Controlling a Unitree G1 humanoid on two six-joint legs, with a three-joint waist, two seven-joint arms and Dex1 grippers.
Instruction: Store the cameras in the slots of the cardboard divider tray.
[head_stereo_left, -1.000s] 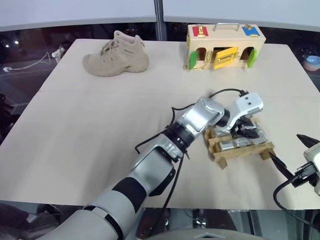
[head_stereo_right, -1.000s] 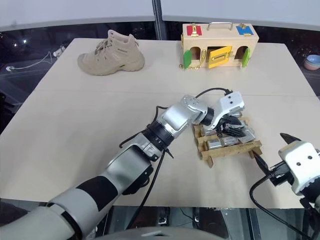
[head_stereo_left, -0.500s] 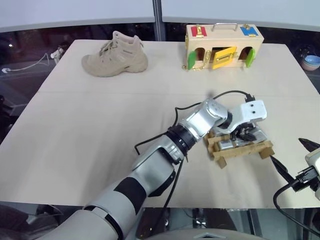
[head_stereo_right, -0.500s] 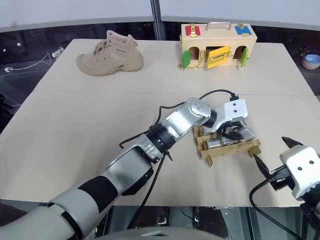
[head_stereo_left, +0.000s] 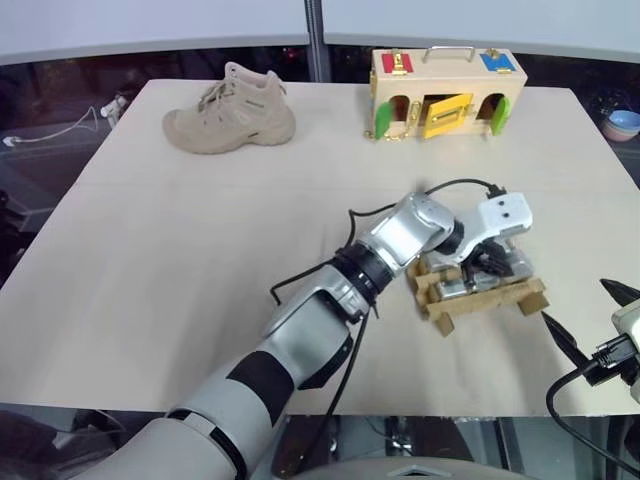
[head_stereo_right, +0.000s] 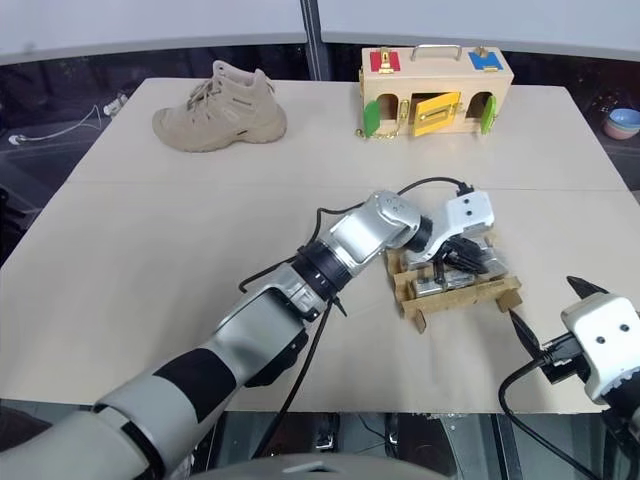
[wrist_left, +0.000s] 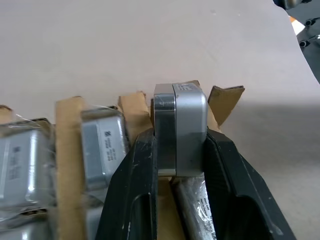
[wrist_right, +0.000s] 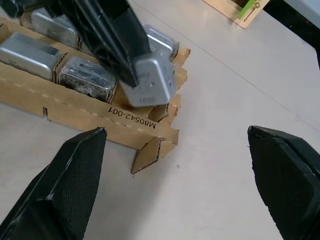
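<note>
A silver-grey camera (wrist_left: 180, 127) is clamped between the two black fingers (wrist_left: 137, 185) of the left gripper (wrist_left: 180, 150), the block being pinched on its two broad faces and held upright over a slot at the corner of the cardboard divider tray (head_stereo_left: 485, 297). Whether its lower edge is already seated in the slot cannot be told. In the head views the tray is seen at about four o'clock from the table's (head_stereo_left: 200, 230) middle, with the left gripper (head_stereo_right: 452, 255) reaching over it from the nine o'clock side. Further cameras (wrist_right: 27, 52) are seen lying in neighbouring slots, some with a clear film wrap, and the cardboard strip nearest the right wrist camera is printed with a code. The right gripper (wrist_right: 180, 165) is held with its fingers (wrist_right: 75, 175) spread wide apart and nothing between them; it hangs just beside the tray, at about five o'clock from it, without touching it. At the far edge of the table, a tan boot (head_stereo_left: 232, 108) is placed at eleven o'clock and a wooden box (head_stereo_left: 448, 80) with coloured doors at one o'clock, both well apart from the tray.
</note>
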